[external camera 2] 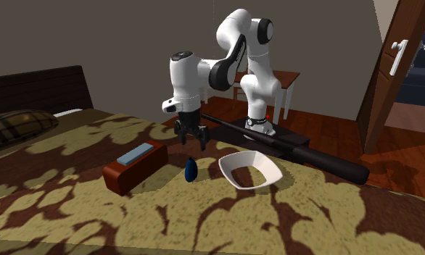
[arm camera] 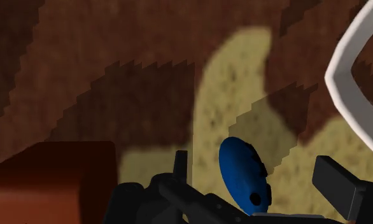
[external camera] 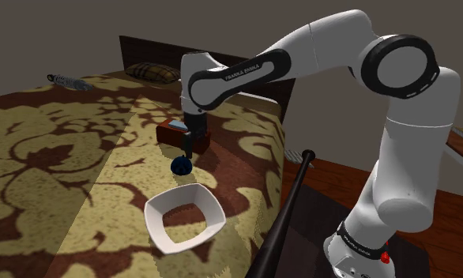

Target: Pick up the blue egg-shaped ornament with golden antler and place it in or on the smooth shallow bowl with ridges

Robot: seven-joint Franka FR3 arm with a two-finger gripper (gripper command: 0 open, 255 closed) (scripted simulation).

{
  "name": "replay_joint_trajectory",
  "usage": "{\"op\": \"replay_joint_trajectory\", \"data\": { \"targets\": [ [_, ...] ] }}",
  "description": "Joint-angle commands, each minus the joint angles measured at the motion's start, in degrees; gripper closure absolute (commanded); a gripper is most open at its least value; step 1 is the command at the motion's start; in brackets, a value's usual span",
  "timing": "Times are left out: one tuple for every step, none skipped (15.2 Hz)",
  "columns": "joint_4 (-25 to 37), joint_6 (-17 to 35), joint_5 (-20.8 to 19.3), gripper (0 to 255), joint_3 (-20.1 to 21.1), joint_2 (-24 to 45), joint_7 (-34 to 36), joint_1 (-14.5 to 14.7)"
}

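- Blue ornament (external camera: 181, 167) lay on the patterned bedcover (external camera: 64, 182), mid-frame in the shoulder view, just above the white bowl (external camera: 216, 212).
- Gripper (external camera 2: 192, 140) hung over it, fingers apart; we judged a straight, centred descent best before closing.

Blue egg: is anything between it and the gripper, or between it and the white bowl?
Nothing visible. The open gripper hangs just above the blue egg. Only bedspread lies between the egg and the white bowl; the brown box sits on the egg's other side.
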Motion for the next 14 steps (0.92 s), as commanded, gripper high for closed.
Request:
{"op": "replay_joint_trajectory", "data": {
  "targets": [
    [4.52, -0.40, -1.02, 0, 0.39, 4.59, 0.14, 1.05],
    [6.85, -0.67, -1.51, 0, 0.50, 6.90, 0.09, 1.57],
    [7.39, -0.74, -1.62, 0, 0.51, 7.43, 0.07, 1.70],
    [6.98, -0.07, -1.68, 0, 0.48, 7.69, 0.11, 1.73],
    [6.55, 0.61, -1.74, 0, 0.45, 7.95, 0.15, 1.75],
    [6.16, 1.27, -1.80, 0, 0.42, 8.23, 0.19, 1.78],
    [5.79, 1.93, -1.86, 0, 0.39, 8.52, 0.23, 1.81],
    [5.43, 2.59, -1.93, 0, 0.36, 8.82, 0.27, 1.84],
    [5.08, 3.24, -2.00, 0, 0.33, 9.13, 0.32, 1.87],
    [4.58, 4.26, -2.12, 0, 0.28, 9.66, 0.39, 1.92],
    [4.57, 4.26, -2.12, 0, 0.28, 9.65, 0.39, 1.92],
    [4.58, 4.26, -2.12, 0, 0.28, 9.65, 0.39, 1.92],
    [4.58, 4.26, -2.12, 0, 0.28, 9.66, 0.39, 1.92],
    [4.58, 4.26, -2.12, 0, 0.28, 9.66, 0.39, 1.92]
  ]
}}
